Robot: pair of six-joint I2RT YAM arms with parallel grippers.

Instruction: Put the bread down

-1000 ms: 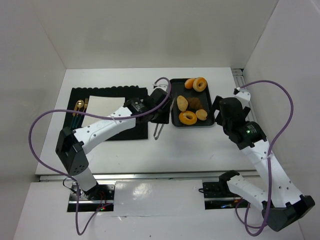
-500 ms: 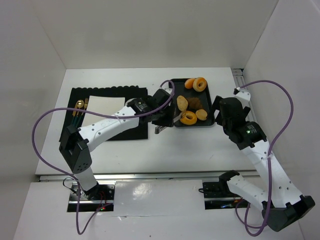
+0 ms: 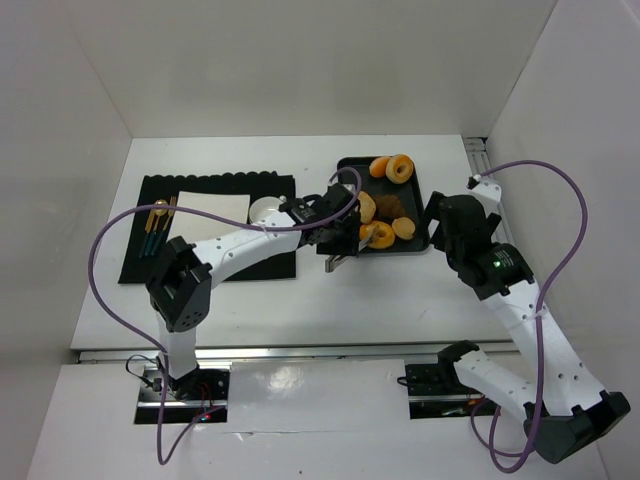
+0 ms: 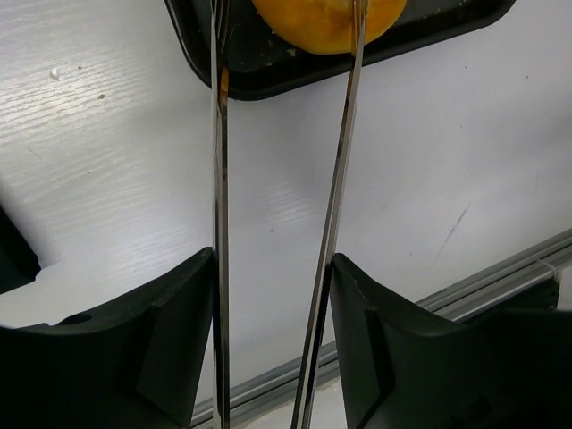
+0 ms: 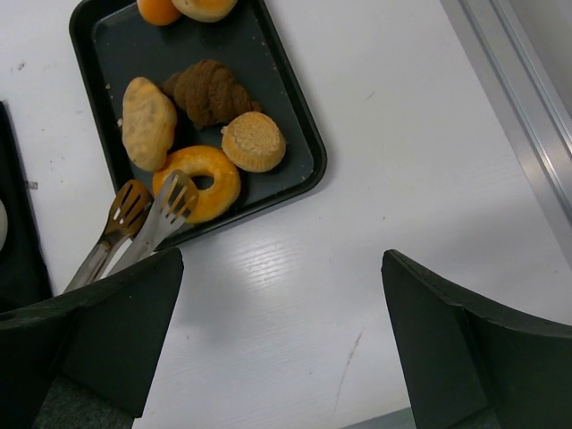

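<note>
1 left arm (image 3: 240, 245) outstretched (tool (image 4: 273, 331) around tongs (image 5: 165, 207)) toward bread (image 5: 225, 183)

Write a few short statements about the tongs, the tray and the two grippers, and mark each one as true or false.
1. One tip of the tongs lies over the edge of the ring donut. True.
2. The ring donut lies outside the tray. False: it lies in the black tray, beside the other pastries.
3. The right gripper holds something. False: its jaws are wide open and empty, above the white table.
4. The left gripper holds the tongs. True: the two metal arms run out between its jaws.
</note>
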